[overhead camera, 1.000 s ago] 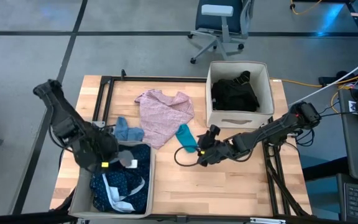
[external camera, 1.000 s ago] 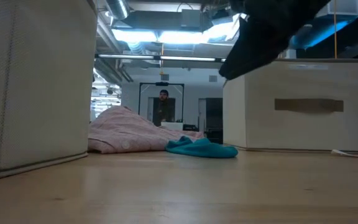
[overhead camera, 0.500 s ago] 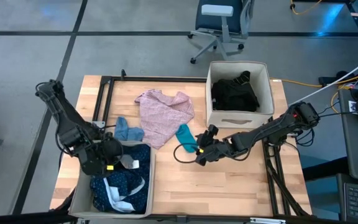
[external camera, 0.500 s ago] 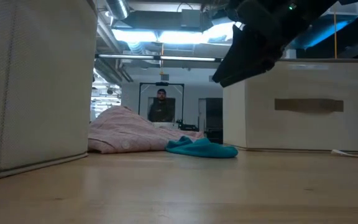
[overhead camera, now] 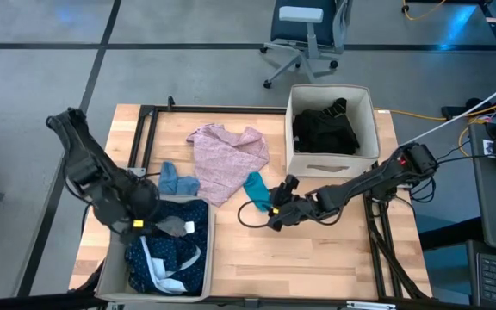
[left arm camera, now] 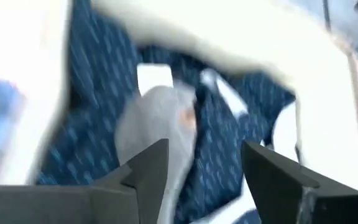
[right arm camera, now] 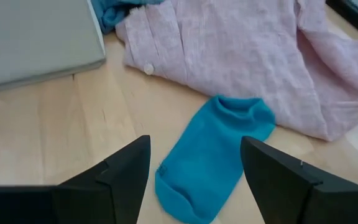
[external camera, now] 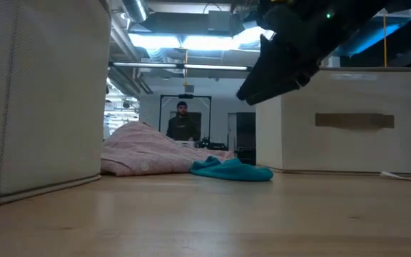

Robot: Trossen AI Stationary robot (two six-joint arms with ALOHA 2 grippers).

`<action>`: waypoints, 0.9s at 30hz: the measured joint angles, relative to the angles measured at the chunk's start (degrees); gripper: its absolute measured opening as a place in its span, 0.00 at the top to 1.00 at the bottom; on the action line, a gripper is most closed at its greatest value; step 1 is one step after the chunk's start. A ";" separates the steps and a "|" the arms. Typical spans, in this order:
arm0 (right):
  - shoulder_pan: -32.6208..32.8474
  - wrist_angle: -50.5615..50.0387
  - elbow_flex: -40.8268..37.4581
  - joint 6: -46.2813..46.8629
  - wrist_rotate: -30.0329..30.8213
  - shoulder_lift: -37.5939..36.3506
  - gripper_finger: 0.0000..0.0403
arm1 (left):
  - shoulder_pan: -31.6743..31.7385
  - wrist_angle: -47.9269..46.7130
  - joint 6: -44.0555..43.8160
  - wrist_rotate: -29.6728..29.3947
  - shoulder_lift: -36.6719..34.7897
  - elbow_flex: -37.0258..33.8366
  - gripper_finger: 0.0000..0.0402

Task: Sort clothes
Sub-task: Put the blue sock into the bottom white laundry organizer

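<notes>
The teal sock (right arm camera: 214, 155) lies flat on the bare wood of the table (overhead camera: 317, 258), a short ankle sock of bright blue-green knit. In the high view its (overhead camera: 256, 190) long axis runs roughly from the table's far side toward its near side, slightly slanted, with the far end touching the hem of the pink shirt (overhead camera: 228, 158). In the right wrist view one rounded end points toward the camera and the other, wider end reaches the pink cloth. The pink shirt is a pale, finely textured garment spread in loose folds near the middle of the table, with a white button (right arm camera: 148, 69) at its edge. Just beside it, toward the left arm, sits a small crumpled blue piece (overhead camera: 176, 181). The right gripper (overhead camera: 275, 207) hangs well above the table next to the teal sock — its two dark fingers (right arm camera: 122, 171) are spread wide apart with nothing between them, framing the sock. The left gripper (overhead camera: 155, 226) is over the near-left beige bin (overhead camera: 211, 250), fingers parted and empty, above a dark blue patterned garment (overhead camera: 170, 250) with white trim and a pale grey piece (left arm camera: 156, 127) on top. The far-right bin (overhead camera: 330, 161) holds black clothes (overhead camera: 324, 127). In the low view a person (external camera: 181, 122) stands far off in the room.
</notes>
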 joint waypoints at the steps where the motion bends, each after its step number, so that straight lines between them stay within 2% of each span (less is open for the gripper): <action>1: 0.00 0.25 0.00 -0.02 0.00 0.48 0.38 | 0.00 0.52 1.83 -2.51 -0.70 0.11 0.52; 6: 0.00 1.93 0.00 -0.02 -0.01 4.11 0.38 | 0.00 4.00 10.39 -17.67 -1.82 -0.13 0.52; 9: -0.25 2.67 0.00 -0.03 1.21 6.44 0.38 | 0.08 7.86 14.91 -21.50 -1.18 -2.01 0.52; 12: -0.92 2.60 0.00 0.32 3.17 8.40 0.38 | 0.11 11.07 17.09 -22.72 -0.31 -3.74 0.52; 15: -2.39 2.65 0.00 0.32 2.34 10.26 0.38 | 0.11 12.78 17.23 -22.80 0.64 -5.33 0.52; 22: -5.35 2.56 0.00 0.16 -11.20 12.83 0.38 | 0.11 12.77 16.48 -22.84 2.30 -5.57 0.52; 27: -5.41 2.46 0.00 -1.29 -15.04 12.60 0.38 | 0.11 12.67 16.96 -22.87 2.39 -5.57 0.52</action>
